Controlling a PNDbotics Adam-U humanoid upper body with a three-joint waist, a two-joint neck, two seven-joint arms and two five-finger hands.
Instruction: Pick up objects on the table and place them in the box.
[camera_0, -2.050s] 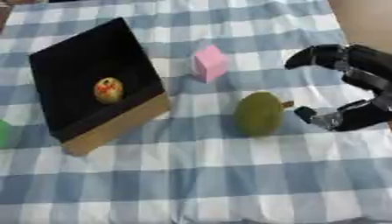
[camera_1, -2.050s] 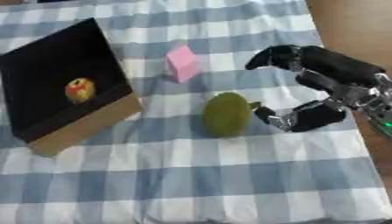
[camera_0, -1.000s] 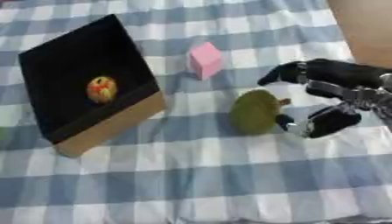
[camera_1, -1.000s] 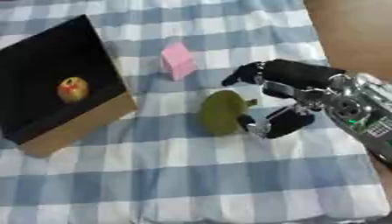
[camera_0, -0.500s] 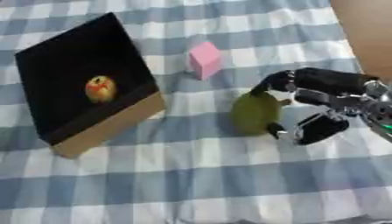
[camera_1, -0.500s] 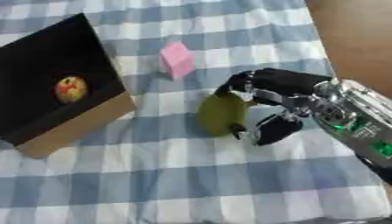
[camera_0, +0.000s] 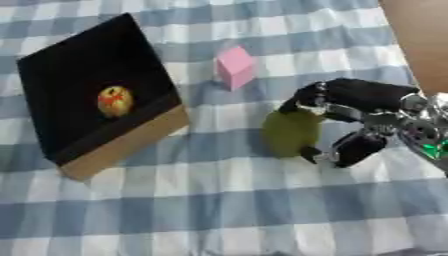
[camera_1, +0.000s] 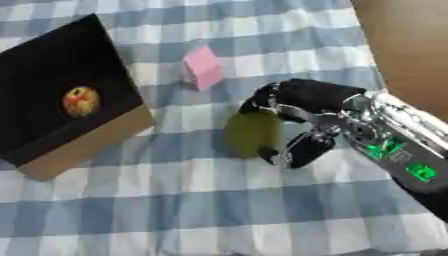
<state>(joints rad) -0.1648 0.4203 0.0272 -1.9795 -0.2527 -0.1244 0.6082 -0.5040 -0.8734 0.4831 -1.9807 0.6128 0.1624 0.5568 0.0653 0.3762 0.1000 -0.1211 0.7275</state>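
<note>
Right hand (camera_0: 350, 120): we see it entering from the right, fingers (camera_0: 306, 97) curled over the top of the green fruit and thumb (camera_0: 354, 147) set against its lower right side; the fingers are closing round the fruit, not spread
Green fruit (camera_0: 291, 132): olive-green, oval, lying on the checked tabletop (camera_0: 201, 210) right of the box, inside the curl of the right hand; we cannot tell whether it has left the cloth
Box (camera_0: 96, 107): black inside with a tan outer wall, at the left, well apart from the green fruit
Round fruit (camera_0: 115, 100): yellow and red, lying inside the box; we count this item as placed
Pink block (camera_0: 234, 67): farthest item, on the tabletop beyond the green fruit, untouched, apart from both hand and box
Task progress: we judge one item in the box, one item under grasp, one item not yet addressed; roughly a third complete
Left hand: not visible in either view
View difference: the right eye view shows more of the silver forearm (camera_1: 394, 145) with its green markings, running to the lower right edge; the left eye view cuts the forearm off at the wrist but shows more of the tabletop left of the box
</note>
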